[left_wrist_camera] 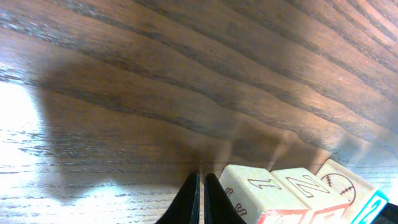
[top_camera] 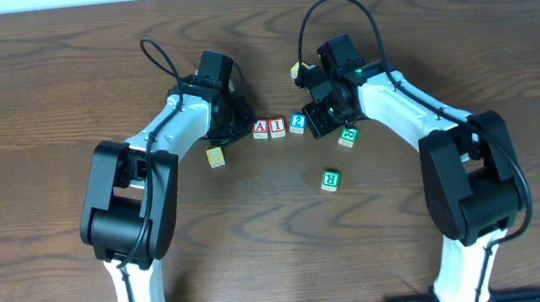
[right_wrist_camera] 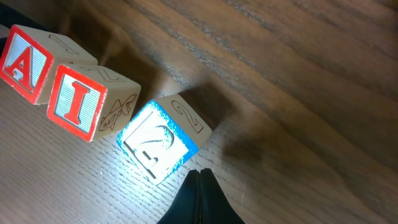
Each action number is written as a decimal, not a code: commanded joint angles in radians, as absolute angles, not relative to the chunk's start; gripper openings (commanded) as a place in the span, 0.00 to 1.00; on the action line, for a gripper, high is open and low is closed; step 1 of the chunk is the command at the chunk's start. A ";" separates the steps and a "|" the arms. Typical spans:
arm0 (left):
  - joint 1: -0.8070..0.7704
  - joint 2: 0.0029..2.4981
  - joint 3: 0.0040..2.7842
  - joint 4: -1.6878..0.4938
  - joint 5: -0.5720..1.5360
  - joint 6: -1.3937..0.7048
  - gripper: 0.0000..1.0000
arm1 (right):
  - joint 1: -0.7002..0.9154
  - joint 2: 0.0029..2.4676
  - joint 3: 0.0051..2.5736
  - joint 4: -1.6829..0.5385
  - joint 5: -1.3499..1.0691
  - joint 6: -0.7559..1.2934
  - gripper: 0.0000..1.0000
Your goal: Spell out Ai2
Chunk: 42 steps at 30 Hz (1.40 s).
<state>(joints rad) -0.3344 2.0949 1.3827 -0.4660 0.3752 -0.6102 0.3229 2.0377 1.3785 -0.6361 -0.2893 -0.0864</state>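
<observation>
Three white cubes lie in a row on the wooden table: the red "A" cube [top_camera: 261,128], the red "I" cube [top_camera: 276,126] touching it, and the blue "2" cube [top_camera: 297,122], turned a little askew with a small gap. The right wrist view shows the "A" cube [right_wrist_camera: 28,62], the "I" cube [right_wrist_camera: 78,101] and the "2" cube [right_wrist_camera: 155,143]. My left gripper [top_camera: 239,124] is shut and empty just left of the "A" cube; its tips [left_wrist_camera: 201,177] sit beside that cube [left_wrist_camera: 255,193]. My right gripper [top_camera: 315,118] is shut and empty just right of the "2" cube [right_wrist_camera: 198,172].
Two green-lettered cubes lie at the right, one [top_camera: 348,137] near my right arm and one [top_camera: 329,179] nearer the front. A yellow cube [top_camera: 215,158] lies under my left arm. Another yellowish cube [top_camera: 297,70] lies behind the right gripper.
</observation>
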 commanded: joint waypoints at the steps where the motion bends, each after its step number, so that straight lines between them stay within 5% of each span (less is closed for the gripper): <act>1: -0.334 2.115 1.394 -0.466 0.395 -0.606 0.06 | 0.336 2.048 1.373 -0.641 -0.324 -0.076 0.01; 42: -0.333 2.115 1.394 -0.455 0.412 -0.583 0.06 | 0.371 2.048 1.373 -0.550 -0.220 -0.090 0.01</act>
